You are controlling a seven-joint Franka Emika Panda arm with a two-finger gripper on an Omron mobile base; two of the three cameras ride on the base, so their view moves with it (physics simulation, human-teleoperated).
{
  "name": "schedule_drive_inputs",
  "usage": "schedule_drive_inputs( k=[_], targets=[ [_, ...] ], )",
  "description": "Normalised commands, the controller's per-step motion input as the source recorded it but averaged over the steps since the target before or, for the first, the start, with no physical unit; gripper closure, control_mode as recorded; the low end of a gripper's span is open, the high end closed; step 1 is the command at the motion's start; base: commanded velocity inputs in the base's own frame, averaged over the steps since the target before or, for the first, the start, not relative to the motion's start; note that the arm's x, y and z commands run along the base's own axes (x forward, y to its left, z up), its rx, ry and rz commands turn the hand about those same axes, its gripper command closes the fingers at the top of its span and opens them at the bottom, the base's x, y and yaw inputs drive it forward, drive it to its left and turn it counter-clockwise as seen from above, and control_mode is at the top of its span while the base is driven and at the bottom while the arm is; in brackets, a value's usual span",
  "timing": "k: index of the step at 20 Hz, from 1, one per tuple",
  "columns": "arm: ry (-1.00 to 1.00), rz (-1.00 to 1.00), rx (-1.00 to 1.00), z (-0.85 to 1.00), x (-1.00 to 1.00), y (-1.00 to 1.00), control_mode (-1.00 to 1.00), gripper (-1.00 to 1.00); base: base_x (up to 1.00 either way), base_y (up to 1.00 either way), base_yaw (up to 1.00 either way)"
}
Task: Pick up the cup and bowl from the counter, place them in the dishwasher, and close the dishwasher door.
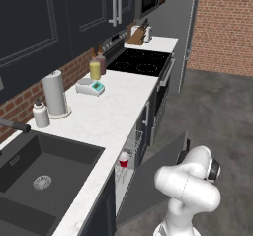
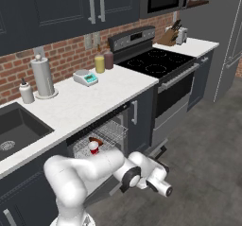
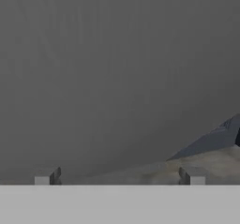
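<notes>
Down low by the floor, the gripper (image 2: 163, 188) sits with its jaws spread wide and nothing between them; the two small finger tips (image 3: 47, 177) stand far apart in the hand view, facing a flat, matte dark grey surface that I'd guess is the dishwasher door (image 1: 148, 180). That door is a smooth slab hanging partway down, long axis running along the cabinet fronts, and the hand looks to be on its outer, floor side, so my read is the next move is a push up and in toward the desk (image 1: 113, 111) edge.

Just behind it, the silver wire rack (image 2: 106, 135) is pushed in, with the cup (image 2: 94, 147) standing upright in it: red, tapered, white rim. A dark red-brown shape beside it is probably the bowl (image 2: 96, 140). So both seem loaded, only the closing left.

Farther back, the speckled white stone desk carries a paper towel roll (image 1: 54, 94) and a yellow bottle (image 1: 95, 69).
</notes>
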Motion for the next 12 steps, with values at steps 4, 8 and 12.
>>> schedule_drive_inputs(
  k=[4, 8, 12],
  targets=[
    [0.00, 0.14, 0.13, -0.67, 0.34, 0.15, -1.00, -1.00, 0.00, 0.00, 0.00],
    [-0.06, 0.27, 0.21, -0.01, 0.00, 0.58, -1.00, -1.00, 0.00, 0.00, 0.00],
    [-0.15, 0.30, 0.17, 0.32, -0.18, 0.87, -1.00, -1.00, 0.00, 0.00, 0.00]
  ],
)
